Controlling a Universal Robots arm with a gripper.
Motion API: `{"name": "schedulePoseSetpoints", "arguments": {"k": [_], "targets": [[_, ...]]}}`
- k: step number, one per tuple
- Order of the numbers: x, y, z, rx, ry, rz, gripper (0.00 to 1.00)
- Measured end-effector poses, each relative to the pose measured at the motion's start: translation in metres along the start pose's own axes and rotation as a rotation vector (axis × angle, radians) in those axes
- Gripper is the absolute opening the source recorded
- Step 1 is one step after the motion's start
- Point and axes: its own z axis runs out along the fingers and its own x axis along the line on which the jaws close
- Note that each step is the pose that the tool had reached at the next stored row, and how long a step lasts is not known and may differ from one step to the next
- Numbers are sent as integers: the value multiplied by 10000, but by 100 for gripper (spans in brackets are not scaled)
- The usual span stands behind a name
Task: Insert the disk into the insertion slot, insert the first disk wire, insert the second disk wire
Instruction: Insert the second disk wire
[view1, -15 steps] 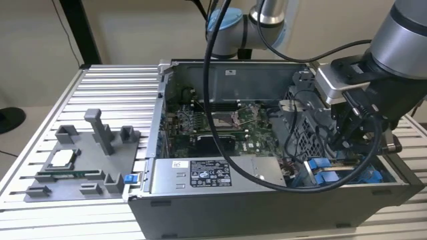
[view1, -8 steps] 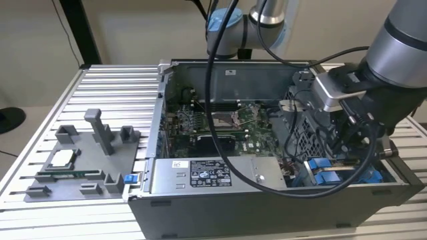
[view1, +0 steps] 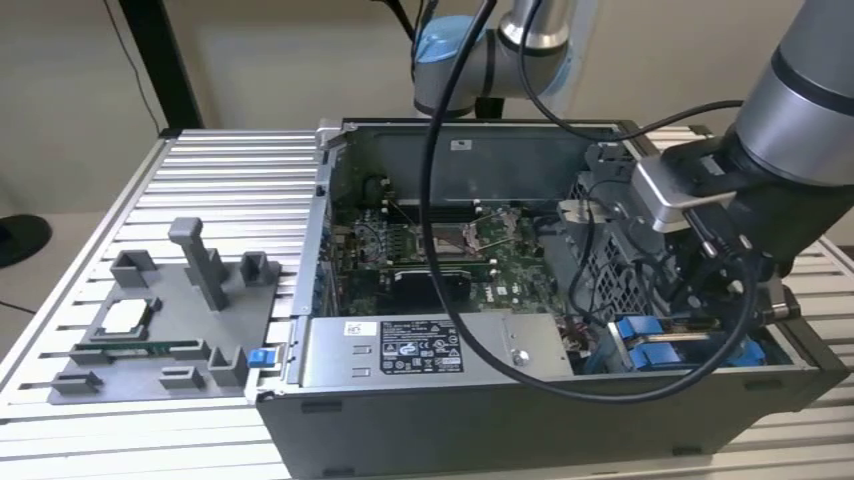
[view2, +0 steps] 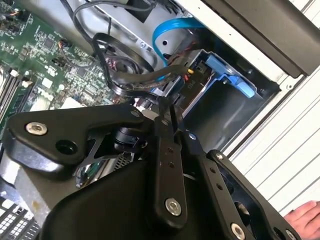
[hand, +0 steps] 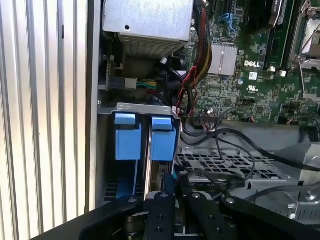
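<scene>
the hand (view2: 167, 112) reaches down into the corner of the open computer case (view1: 534, 420), just above the insertion slot (hand: 145, 135) with its blue tabs, and its fingers (hand: 172, 187) look pressed close together on something thin, though i cannot tell what. the disk (hand: 157, 165) seems to sit edge-up in the slot already, just beside the power supply box (view1: 427, 345), which judging by this would put the work at the wires. black cables (view2: 125, 75) and a blue cable (view2: 170, 27) lie loose near the bay, within reach of its connectors.
</scene>
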Motion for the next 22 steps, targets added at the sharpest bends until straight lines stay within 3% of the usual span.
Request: {"name": "schedulePoseSetpoints", "arguments": {"k": [6, 22], "targets": [[56, -20, -2, 1, 0, 2, 0], [62, -30, 34, 39, 38, 275, 0]]}}
